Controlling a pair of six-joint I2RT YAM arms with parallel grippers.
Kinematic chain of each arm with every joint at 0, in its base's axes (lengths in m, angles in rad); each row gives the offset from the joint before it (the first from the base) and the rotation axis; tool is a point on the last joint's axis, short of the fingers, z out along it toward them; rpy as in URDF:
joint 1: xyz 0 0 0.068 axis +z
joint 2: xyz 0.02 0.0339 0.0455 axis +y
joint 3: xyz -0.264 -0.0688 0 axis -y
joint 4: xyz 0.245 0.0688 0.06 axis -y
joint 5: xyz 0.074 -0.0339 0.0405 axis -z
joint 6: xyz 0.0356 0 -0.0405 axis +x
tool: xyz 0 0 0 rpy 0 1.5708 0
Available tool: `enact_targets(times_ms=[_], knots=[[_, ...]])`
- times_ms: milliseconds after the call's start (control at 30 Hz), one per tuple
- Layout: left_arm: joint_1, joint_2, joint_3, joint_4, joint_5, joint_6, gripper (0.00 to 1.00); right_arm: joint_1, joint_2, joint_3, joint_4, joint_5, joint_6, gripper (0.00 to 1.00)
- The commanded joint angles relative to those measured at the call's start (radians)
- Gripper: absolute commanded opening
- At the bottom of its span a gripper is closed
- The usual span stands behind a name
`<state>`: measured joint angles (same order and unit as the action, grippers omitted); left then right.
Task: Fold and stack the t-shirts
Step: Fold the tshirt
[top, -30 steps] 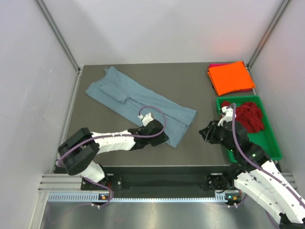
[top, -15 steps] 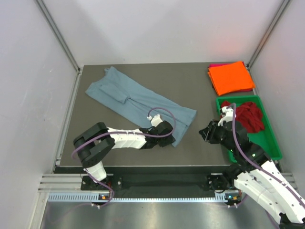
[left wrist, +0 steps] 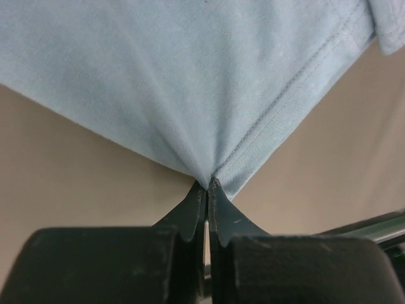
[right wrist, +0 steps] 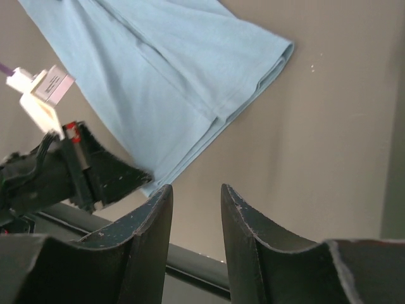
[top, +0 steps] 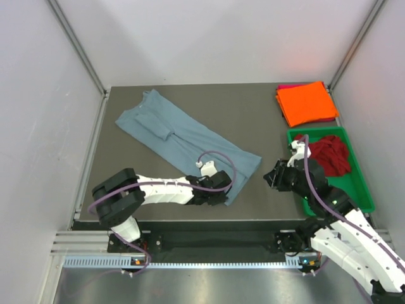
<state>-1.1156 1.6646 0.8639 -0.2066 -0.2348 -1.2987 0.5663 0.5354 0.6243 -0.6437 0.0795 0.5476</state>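
The blue-grey t-shirt (top: 183, 136) lies folded lengthwise, running diagonally across the table; it also shows in the left wrist view (left wrist: 190, 82) and the right wrist view (right wrist: 177, 82). My left gripper (top: 223, 197) is shut on its near hem corner (left wrist: 209, 177). My right gripper (top: 273, 177) is open and empty above bare table, right of that corner. The orange t-shirt (top: 307, 102) lies folded at the back right, on top of the magenta-pink one (top: 286, 86). The dark red t-shirt (top: 330, 154) lies crumpled in the green tray (top: 354, 190).
The table's near edge (top: 209, 221) runs just below my left gripper. Metal frame posts and white walls stand on both sides. The left arm (right wrist: 69, 177) shows in the right wrist view, near my right fingers.
My left gripper has moved right and toward the near edge, and the shirt's near hem corner has come with it. The right arm has shifted slightly.
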Motion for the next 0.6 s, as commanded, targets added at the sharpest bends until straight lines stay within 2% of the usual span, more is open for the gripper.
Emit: enact_targets(times_ms=[0, 133, 300, 433, 467, 500, 567], knots=[[-0.042, -0.068, -0.048, -0.138, 0.003, 0.003, 0.00, -0.009, 0.057, 0.052, 0.029, -0.033, 0.009, 0.37], [-0.085, -0.132, -0.121, -0.200, 0.015, -0.027, 0.00, -0.011, 0.184, 0.071, 0.048, -0.069, -0.012, 0.37], [-0.185, -0.216, -0.209, -0.324, -0.032, -0.131, 0.00, -0.009, 0.285, 0.075, 0.087, -0.129, -0.034, 0.37], [-0.214, -0.331, -0.276, -0.387, -0.017, -0.214, 0.00, -0.009, 0.357, 0.049, 0.133, -0.165, -0.041, 0.37], [-0.217, -0.350, -0.292, -0.354, -0.003, -0.214, 0.04, -0.008, 0.368, 0.048, 0.144, -0.185, -0.046, 0.37], [-0.222, -0.373, -0.310, -0.338, 0.023, -0.206, 0.20, -0.009, 0.374, 0.048, 0.148, -0.193, -0.054, 0.37], [-0.224, -0.428, -0.292, -0.361, 0.012, -0.189, 0.32, -0.011, 0.391, 0.052, 0.147, -0.192, -0.064, 0.37]])
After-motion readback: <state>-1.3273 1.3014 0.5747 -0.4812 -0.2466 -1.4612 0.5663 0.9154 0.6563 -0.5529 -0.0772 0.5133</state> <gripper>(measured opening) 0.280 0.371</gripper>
